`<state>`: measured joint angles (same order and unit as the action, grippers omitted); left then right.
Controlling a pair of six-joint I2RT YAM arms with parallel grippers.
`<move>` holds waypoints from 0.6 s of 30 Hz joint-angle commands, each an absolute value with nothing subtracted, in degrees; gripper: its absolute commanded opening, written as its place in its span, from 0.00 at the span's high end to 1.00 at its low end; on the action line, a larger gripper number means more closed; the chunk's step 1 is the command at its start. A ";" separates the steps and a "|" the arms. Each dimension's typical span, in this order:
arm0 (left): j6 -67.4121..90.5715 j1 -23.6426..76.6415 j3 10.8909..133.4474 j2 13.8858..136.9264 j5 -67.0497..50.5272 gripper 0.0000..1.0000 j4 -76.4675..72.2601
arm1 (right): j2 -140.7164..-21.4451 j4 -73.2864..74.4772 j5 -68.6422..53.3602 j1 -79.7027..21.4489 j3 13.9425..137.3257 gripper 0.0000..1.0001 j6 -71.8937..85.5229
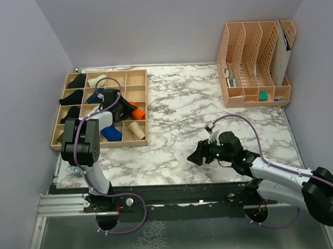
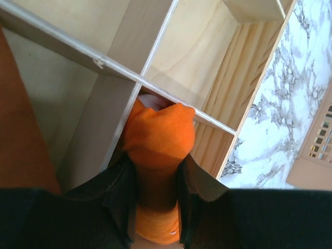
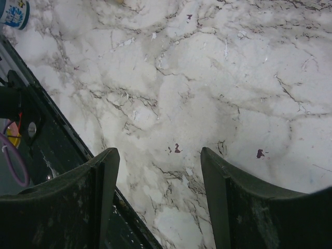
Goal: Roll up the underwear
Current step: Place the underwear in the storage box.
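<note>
We see our left tool (image 2: 158, 179) clamped narrowly on the bright orange soft cloth underwear (image 2: 158, 137), a rolled bundle held over the pale wooden compartment tray (image 1: 135, 78), its tip at a crossing of dividers near the tray's right side. Our right tool (image 3: 158, 171) stands wide with nothing between its fingers, above the white grey-veined marble surface (image 3: 207, 78).
</note>
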<state>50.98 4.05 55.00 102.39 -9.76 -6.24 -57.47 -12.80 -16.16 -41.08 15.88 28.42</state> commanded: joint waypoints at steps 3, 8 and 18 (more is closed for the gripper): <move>48.82 4.20 57.26 108.30 -4.86 0.78 3.74 | -57.79 -13.72 -17.31 -41.22 16.88 0.32 27.69; 49.67 4.39 57.05 108.81 -5.03 0.76 4.28 | -56.86 -13.29 -17.23 -41.22 16.34 0.32 28.20; 49.71 4.39 58.86 105.15 -4.20 0.49 7.43 | -56.27 -12.78 -16.86 -41.22 16.62 0.32 27.96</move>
<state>50.00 5.41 59.77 105.08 -9.45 -1.37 -56.62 -12.80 -16.19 -41.08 15.88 28.45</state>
